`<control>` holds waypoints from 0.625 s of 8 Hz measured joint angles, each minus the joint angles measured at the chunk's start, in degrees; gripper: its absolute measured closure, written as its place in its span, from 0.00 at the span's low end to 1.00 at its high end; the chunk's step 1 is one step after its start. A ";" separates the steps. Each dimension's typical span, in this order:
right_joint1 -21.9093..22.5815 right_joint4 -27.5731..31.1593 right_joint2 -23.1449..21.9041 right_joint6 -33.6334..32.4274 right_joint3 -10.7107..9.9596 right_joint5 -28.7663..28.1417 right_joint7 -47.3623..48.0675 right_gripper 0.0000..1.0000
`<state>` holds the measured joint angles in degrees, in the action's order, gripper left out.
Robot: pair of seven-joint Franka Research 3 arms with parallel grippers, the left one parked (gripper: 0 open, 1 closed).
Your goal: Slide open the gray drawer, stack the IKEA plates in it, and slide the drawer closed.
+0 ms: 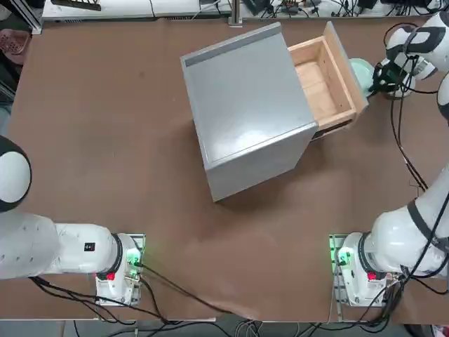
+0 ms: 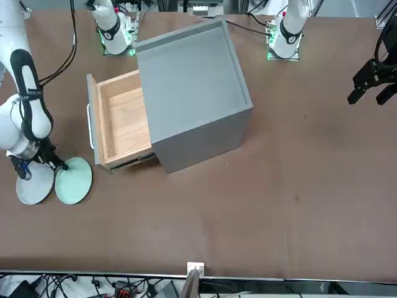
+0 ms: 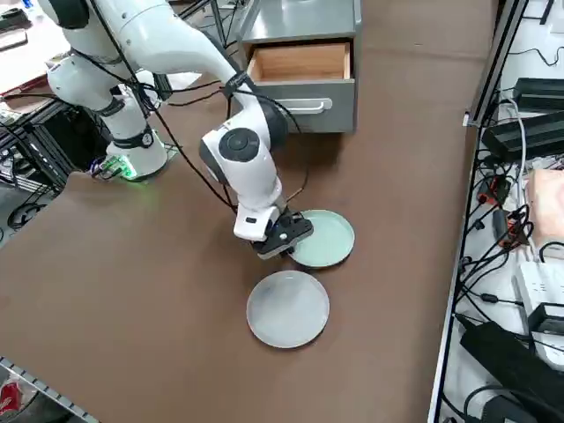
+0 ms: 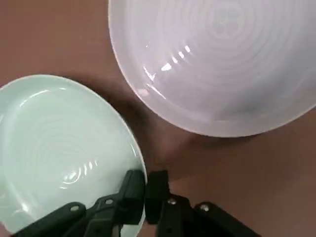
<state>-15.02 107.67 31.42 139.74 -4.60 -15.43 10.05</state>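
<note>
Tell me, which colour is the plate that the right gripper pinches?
Pale mint green plate; right wrist view shows it best.

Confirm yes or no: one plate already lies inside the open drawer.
No. In the front view the gray drawer shows only bare wood, while the green plate and the gray-white plate both lie on the table beside it.

Robot lab: cable-strewn benches [image 3: 520,264]

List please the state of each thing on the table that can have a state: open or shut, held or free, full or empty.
drawer: slid open, empty inside
cabinet: standing on the table, drawer pulled out of its side
green plate: flat on the table, its rim pinched by the gripper
white plate: flat on the table beside the green one, free
right gripper: shut on the green plate's rim
</note>
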 joint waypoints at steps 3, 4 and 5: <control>-2.40 -4.24 -7.12 -14.86 -0.64 -0.39 -7.65 1.00; -3.51 -8.26 -8.94 -21.61 -0.77 -1.97 -9.05 1.00; -4.50 -12.52 -10.71 -27.87 -0.79 -3.52 -10.50 1.00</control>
<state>-19.52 95.15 20.71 111.87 -5.39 -18.95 -0.45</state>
